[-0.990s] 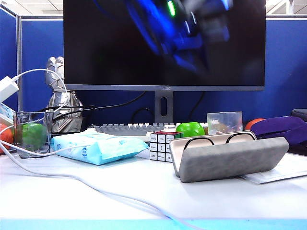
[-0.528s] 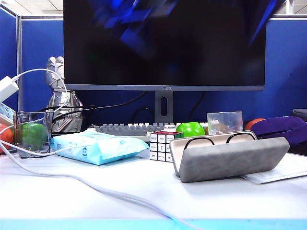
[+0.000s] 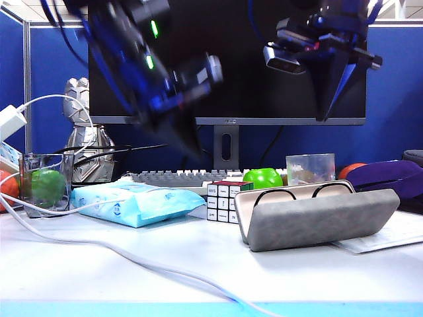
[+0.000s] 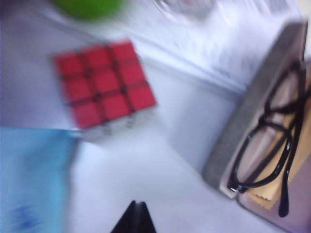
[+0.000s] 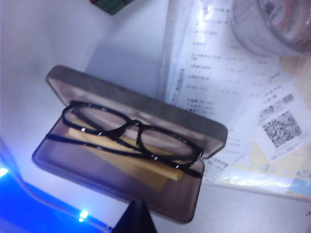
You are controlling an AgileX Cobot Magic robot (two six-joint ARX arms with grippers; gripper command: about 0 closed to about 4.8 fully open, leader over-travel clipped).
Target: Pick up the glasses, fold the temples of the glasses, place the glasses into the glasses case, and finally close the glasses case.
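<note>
The grey glasses case (image 3: 317,223) lies open on the table right of centre. Its lid stands toward the camera. The black-framed glasses (image 5: 131,130) rest inside it on a yellow cloth (image 5: 146,167), and one slim temple (image 5: 97,145) runs along the frame. My left gripper (image 4: 137,204) is shut and empty, hanging above the bare table between the Rubik's cube (image 4: 104,82) and the case (image 4: 243,131). In the exterior view it is a blurred wedge (image 3: 196,150) left of the monitor stand. My right gripper (image 5: 137,204) is shut and empty, high above the case (image 3: 324,113).
A pale blue tissue pack (image 3: 135,201) and a Rubik's cube (image 3: 221,201) sit left of the case. A green apple (image 3: 262,177), a keyboard (image 3: 172,177) and a monitor (image 3: 264,72) stand behind. A white cable (image 3: 132,254) crosses the front. Printed papers (image 5: 233,73) lie beside the case.
Both arms have swung down into the exterior view; before, only blue blurs showed in the monitor screen. The case and the glasses have not moved.
</note>
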